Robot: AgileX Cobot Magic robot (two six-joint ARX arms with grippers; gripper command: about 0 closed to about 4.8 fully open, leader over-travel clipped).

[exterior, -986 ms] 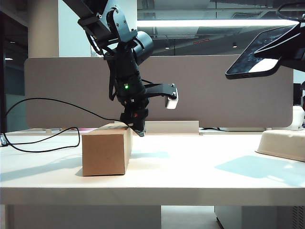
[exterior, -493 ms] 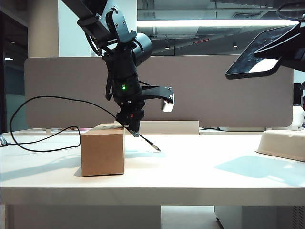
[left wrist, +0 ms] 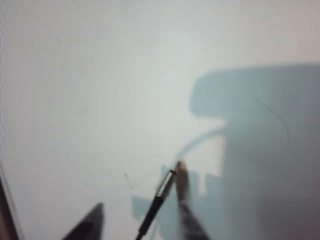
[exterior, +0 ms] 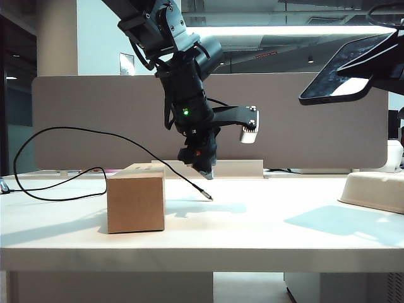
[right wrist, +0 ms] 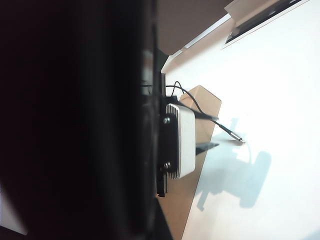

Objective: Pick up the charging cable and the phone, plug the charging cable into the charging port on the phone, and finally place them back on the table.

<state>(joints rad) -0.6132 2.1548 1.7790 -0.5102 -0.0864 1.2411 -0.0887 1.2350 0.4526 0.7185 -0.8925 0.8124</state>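
Charging cable (exterior: 95, 134) draped over box (exterior: 136, 199), plug resting on counter (exterior: 252, 227) centre frame, free of left gripper (exterior: 203, 165), spread just above. Phone (exterior: 344, 69) clamped upper right by right gripper (exterior: 385, 60), awaiting plug.

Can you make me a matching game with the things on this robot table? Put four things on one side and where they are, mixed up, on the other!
Things:
1. phone
2. cardboard box
3. charging cable plug tip
4. white tray

Places:
A. sitting at the table's right edge
B. held up in the air by the right end effector
C. poking out past the box, below the left end effector
D. standing on the table's left side

Pairs: 1-B, 2-D, 3-C, 4-A
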